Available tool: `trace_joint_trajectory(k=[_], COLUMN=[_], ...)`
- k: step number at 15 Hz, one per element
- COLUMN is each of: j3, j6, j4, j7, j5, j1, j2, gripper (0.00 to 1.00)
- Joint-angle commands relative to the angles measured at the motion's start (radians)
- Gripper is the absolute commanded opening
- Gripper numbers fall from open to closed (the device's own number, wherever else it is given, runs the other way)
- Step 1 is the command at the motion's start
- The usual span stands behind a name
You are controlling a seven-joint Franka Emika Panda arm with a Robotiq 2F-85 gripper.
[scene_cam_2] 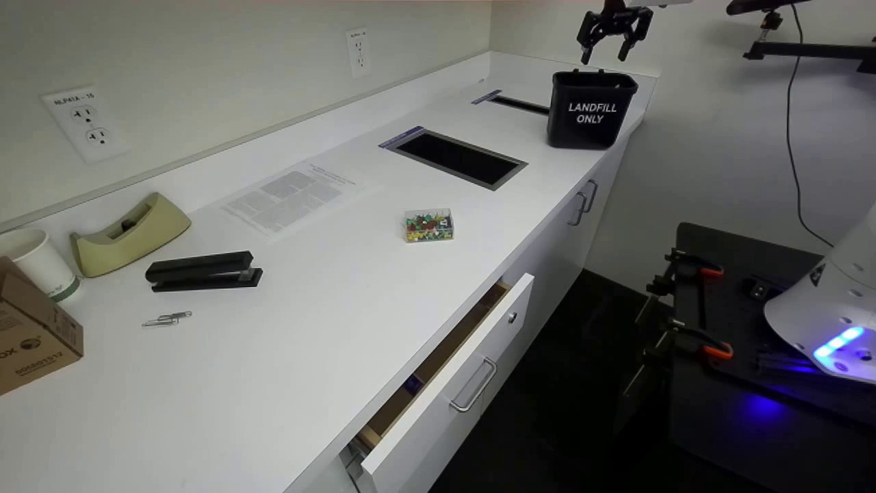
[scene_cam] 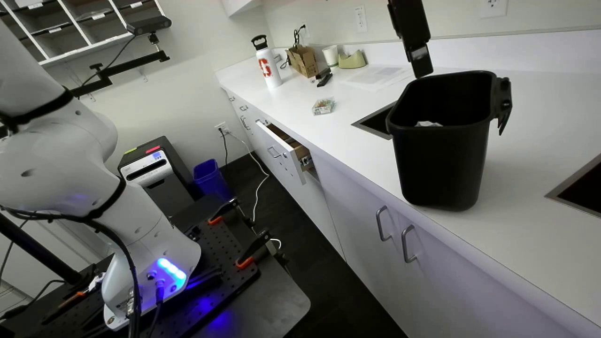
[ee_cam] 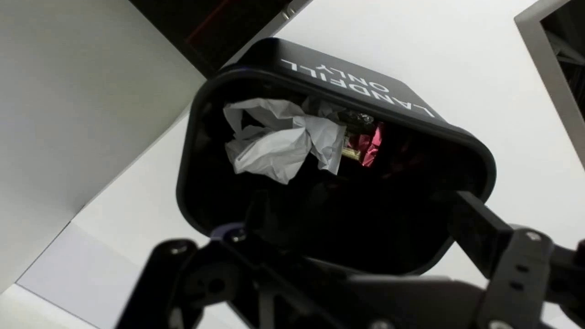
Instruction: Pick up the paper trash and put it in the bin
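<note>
My claw (scene_cam_2: 605,59) hung just above the black LANDFILL ONLY bin (scene_cam_2: 590,123), its fingers (ee_cam: 484,228) spread well apart with nothing between them that I could see. The crumpled white paper (ee_cam: 276,153) lay inside that bin, below the claw and, in the wrist view, beyond the fingers, toward the lettered wall; how deep it sat I could not tell. Just beside it was a shiny red wrapper (ee_cam: 372,145). Taking that paper for the trash I was meant to clear, I judged the job all but done.

Had I needed to lift it out, I would have expected next to no weight: thin, soft stuff, springy where it bunched, unlikely to slip but easy to tear if tugged by one corner. The best hold looked to be the gathered creases at its middle, where the claw could pinch several layers at once; the loose loop at its edge would probably just have flattened.

The bin was another matter: stiff, smooth plastic by its look, and probably light enough to skid or tip on the counter (scene_cam: 521,206) below the claw if a finger caught the rim. I reckoned on rising straight up before going sideways.
</note>
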Motion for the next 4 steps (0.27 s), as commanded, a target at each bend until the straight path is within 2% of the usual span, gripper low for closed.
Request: trace_joint_trajectory(k=[1, 2, 4], j3=[-0.007, -0.011, -0.010], j6=[-0.052, -0.006, -0.009], j4=[0.041, 0.012, 0.015], j7=[-0.001, -0.002, -0.003], j5=[0.000, 0.001, 0.001], j1=[0.018, 0.016, 0.019], j2=[0.016, 0.010, 0.011], gripper=[1.00, 1.00, 1.00])
